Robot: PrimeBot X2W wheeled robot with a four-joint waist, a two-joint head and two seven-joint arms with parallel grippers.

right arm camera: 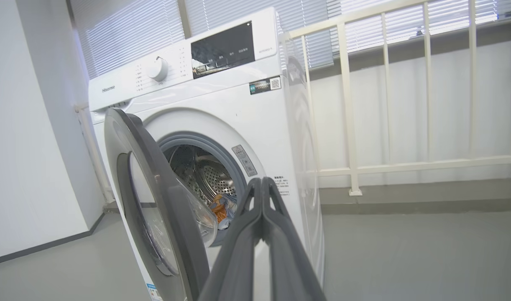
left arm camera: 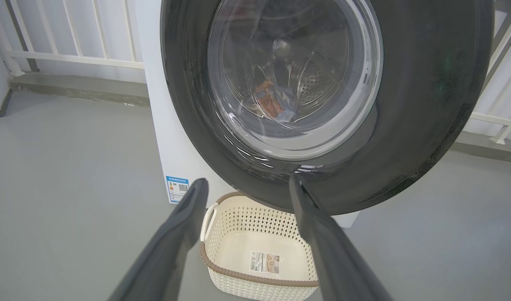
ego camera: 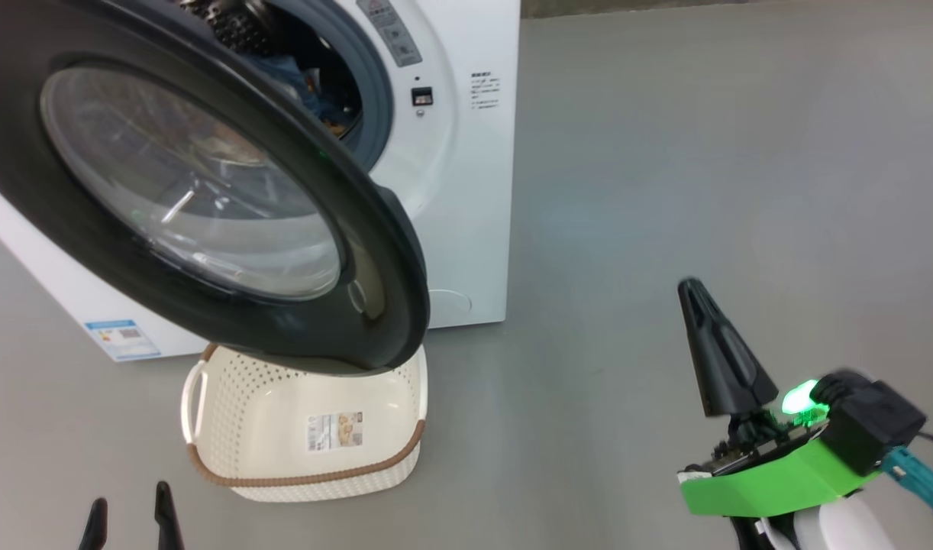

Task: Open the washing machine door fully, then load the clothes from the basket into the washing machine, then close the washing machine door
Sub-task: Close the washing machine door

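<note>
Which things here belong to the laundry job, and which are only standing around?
For the job:
- washing machine
- its door, standing open
- clothes, inside the drum
- basket, empty, on the floor under the door

Not part of it:
- white railing
- window blinds
- grey floor

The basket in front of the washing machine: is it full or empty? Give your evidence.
Empty. The basket shows its bare cream floor and label sticker; the clothes lie inside the drum.
</note>
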